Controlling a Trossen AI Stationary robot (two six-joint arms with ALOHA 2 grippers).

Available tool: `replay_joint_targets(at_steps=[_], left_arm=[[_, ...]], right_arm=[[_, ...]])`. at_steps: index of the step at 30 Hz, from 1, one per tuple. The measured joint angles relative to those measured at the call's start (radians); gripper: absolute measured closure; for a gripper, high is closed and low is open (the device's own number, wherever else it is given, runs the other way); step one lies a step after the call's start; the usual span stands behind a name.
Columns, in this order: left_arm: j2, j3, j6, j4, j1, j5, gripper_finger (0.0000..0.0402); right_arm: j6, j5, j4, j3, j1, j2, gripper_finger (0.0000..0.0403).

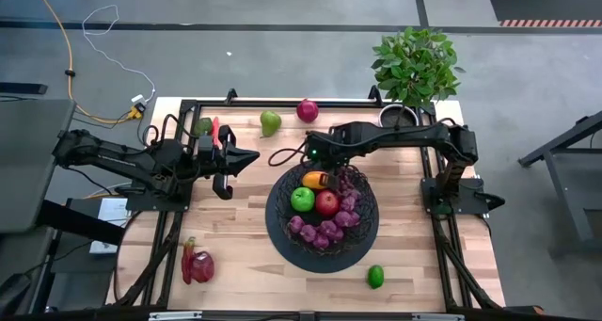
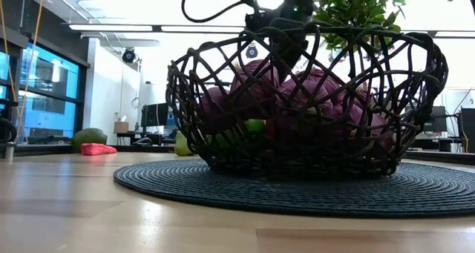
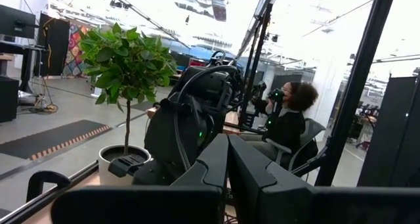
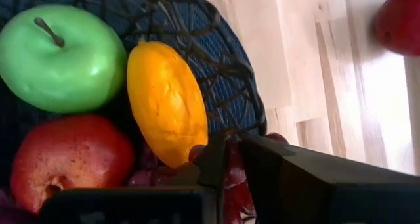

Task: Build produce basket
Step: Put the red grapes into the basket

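We judge the job about half done: the round black woven wire basket (image 1: 323, 246) at centre frame holds apples, grapes and an orange-yellow fruit (image 1: 315, 180), over which our right gripper (image 1: 318, 156) hovers nearly closed on the grapes, just starting to let go, while pear (image 1: 270, 123), lime (image 1: 375, 276) and pepper (image 1: 189, 260) wait outside, left gripper (image 1: 246, 156) closed.

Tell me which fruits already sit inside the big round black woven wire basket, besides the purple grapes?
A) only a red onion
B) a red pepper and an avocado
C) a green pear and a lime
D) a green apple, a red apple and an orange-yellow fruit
D: the high view shows the green apple, red apple and orange-yellow fruit inside the black woven wire basket, beside the purple grapes.
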Motion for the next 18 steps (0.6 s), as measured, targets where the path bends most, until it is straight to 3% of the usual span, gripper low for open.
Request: replay_joint_targets(at_steps=[11, 15, 18], left_arm=[[0.000, 0.000, 0.000, 0.000, 0.000, 0.000, 0.0401], [0.000, 0.000, 0.000, -0.001, 0.000, 0.000, 0.0401], [0.000, 0.000, 0.000, -0.002, 0.000, 0.000, 0.0401]], right_arm=[[-0.002, -0.007, -0.008, 0.056, -0.002, -0.001, 0.0221], [-0.002, -0.009, -0.078, 0.105, -0.002, -0.009, 0.0201], [0.010, -0.072, -0.094, 0.095, 0.009, -0.056, 0.0199]])
